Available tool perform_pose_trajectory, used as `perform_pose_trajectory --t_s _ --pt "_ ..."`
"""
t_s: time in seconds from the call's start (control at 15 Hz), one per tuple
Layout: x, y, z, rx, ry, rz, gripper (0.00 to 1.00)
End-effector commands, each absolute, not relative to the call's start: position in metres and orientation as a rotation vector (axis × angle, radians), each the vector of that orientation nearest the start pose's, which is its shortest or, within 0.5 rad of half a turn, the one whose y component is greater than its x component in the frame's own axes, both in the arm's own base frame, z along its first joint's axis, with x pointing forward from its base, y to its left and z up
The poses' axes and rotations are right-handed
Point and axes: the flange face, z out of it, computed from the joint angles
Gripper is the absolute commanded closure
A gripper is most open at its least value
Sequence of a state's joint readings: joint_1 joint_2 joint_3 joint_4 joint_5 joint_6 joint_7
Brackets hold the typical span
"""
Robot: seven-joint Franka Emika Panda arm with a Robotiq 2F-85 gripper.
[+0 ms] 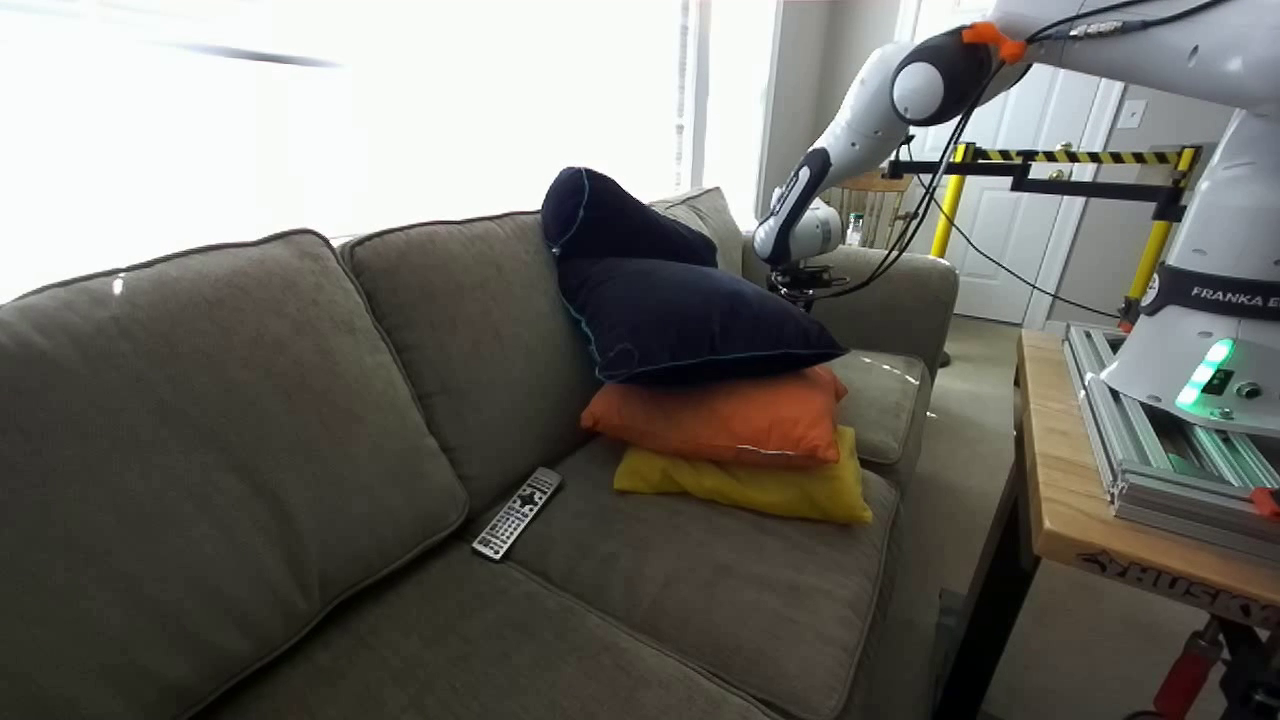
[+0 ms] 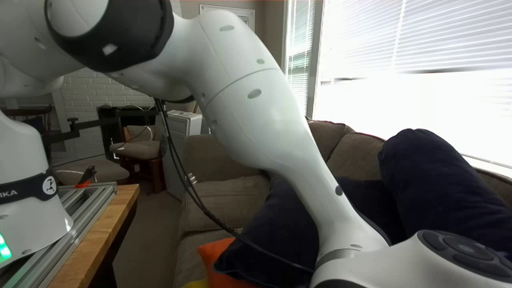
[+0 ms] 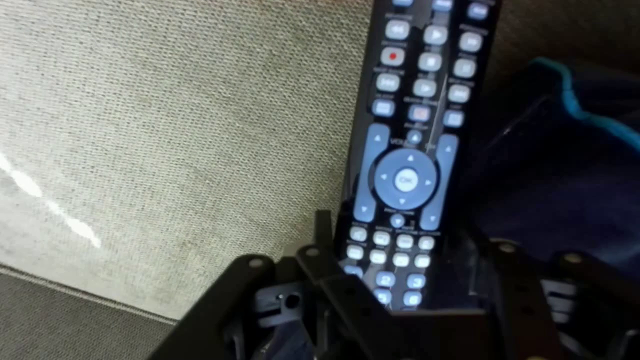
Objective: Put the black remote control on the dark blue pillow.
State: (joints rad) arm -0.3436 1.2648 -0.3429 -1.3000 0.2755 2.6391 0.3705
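- Black remote control (image 3: 407, 150): between the fingers of the gripper (image 3: 400, 227), mostly beyond their tips.
- Fingers (image 3: 323, 235): parted, the remote in the gap; whether they press on it, I cannot tell.
- Dark blue pillow (image 1: 690, 310): near the gripper, partly hiding it in an exterior view.

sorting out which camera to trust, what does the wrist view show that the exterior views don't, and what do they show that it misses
Only the wrist view shows the black remote control, with its pale buttons and round OK pad.

Only the exterior views show the yellow pillow and the wooden table, both in each; an exterior view also shows a silver remote.

Shared: the sofa, a dark blue pillow and, in an exterior view, the gripper. Which dark blue pillow the wrist view catches is unclear.
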Motion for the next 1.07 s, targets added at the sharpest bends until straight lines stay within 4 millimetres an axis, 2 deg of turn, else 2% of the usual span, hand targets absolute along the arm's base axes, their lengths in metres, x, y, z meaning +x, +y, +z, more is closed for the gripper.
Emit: perform_pose_trajectory --t_s 0.0,0.47,1.0 --pt "0.575 -0.405 0.037 -2.943 1.581 -0.108 0.68" --pt "0.578 -0.378 0.088 -3.006 1.441 -0.064 0.68" --pt "0.580 -0.349 0.185 -3.012 1.250 -0.094 0.68"
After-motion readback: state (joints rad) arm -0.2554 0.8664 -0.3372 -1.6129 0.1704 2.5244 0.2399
